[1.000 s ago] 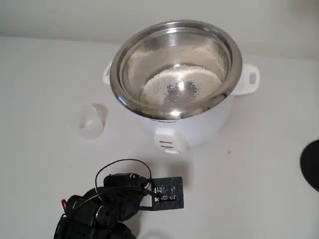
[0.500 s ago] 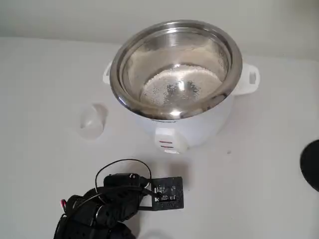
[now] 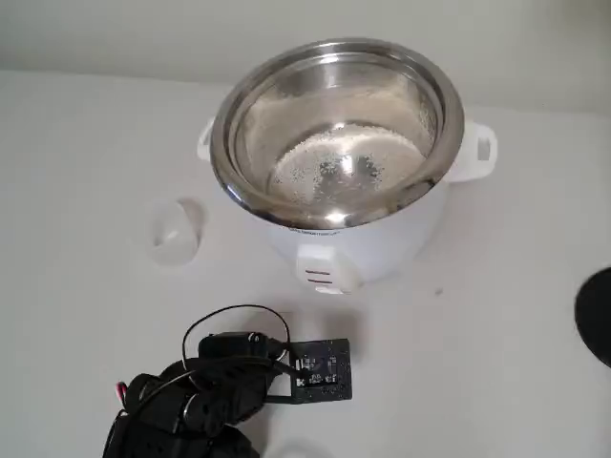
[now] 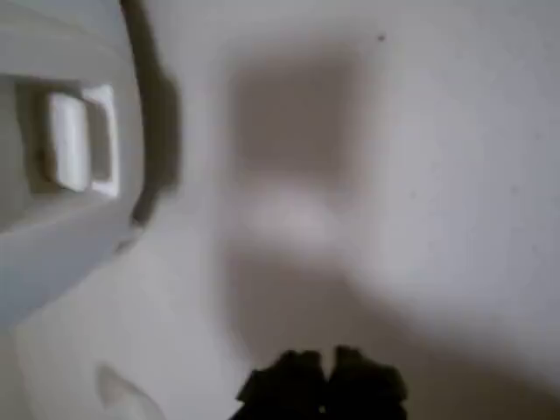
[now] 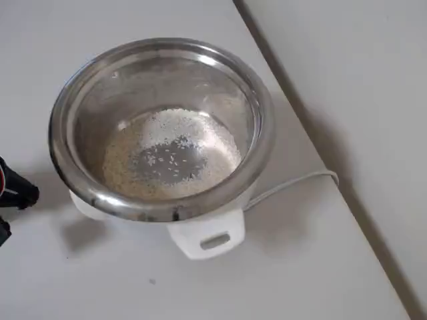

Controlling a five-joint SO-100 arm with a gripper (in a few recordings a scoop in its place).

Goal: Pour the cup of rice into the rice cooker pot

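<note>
Rice (image 5: 170, 157), small white grains, is lying in a thin ring across the bottom of the large shiny stainless-steel rice cooker pot (image 3: 336, 129), which is sitting in its white cooker body (image 3: 368, 246) at the centre of the pale worktop (image 3: 86, 134). Over at nine o'clock from the cooker in the fixed view, the small translucent plastic cup (image 3: 178, 231) is resting on the worktop, well apart from everything, and it is looking empty, so the pour is reading as done.

Down at six o'clock the black arm is sitting low, and in the wrist view the hand (image 4: 325, 378) is showing as a dark blur with the two tips close together, gripping nothing.

What could go wrong now? Judging from here, a careless swing toward nine o'clock could be knocking that light cup over or off the worktop. The white power cord (image 5: 293, 185) is trailing toward the worktop's edge at three o'clock in the overhead view, ready for snagging. A black round object (image 3: 596, 315) is peeking in at three o'clock in the fixed view. Open room is lying between arm and cooker front.
</note>
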